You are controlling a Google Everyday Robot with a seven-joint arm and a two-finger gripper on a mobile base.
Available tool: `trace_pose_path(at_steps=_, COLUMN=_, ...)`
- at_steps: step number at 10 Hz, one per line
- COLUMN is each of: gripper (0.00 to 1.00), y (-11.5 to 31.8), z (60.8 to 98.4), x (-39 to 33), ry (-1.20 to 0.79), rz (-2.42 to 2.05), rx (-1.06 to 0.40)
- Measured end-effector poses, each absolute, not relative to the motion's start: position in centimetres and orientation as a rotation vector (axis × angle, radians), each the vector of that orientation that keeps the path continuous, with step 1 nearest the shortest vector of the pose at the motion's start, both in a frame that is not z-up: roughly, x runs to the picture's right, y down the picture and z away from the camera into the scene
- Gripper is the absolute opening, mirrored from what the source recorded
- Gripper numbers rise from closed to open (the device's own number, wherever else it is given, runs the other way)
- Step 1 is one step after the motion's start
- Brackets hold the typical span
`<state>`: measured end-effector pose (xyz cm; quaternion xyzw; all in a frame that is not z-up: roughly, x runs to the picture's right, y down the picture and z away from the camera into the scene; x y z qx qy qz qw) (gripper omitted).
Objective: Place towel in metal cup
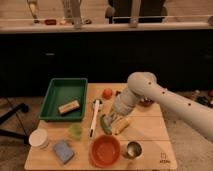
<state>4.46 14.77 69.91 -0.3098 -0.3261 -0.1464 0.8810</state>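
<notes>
The towel point(63, 151) is a small blue-grey folded cloth at the front left of the wooden table point(150, 130). The metal cup point(133, 149) stands upright at the front, right of an orange bowl point(105, 150). My gripper point(114, 118) hangs at the end of the white arm point(150, 92) over the middle of the table. It is well above a green vegetable point(106, 124) and a yellow corn-like piece point(122, 126). It is well away from the towel and a little behind and left of the metal cup.
A green tray point(55, 92) at the back left holds a tan block point(69, 106). A white cup point(38, 137), a small green cup point(75, 130), a white-handled utensil point(95, 117) and a red tomato point(107, 93) lie around. A dark counter stands behind.
</notes>
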Motion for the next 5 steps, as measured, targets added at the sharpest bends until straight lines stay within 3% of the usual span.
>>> trace_pose_path(at_steps=5, gripper=0.01, y=16.4, z=67.8, x=7.1, ry=-0.684, rz=-0.262, rx=-0.625)
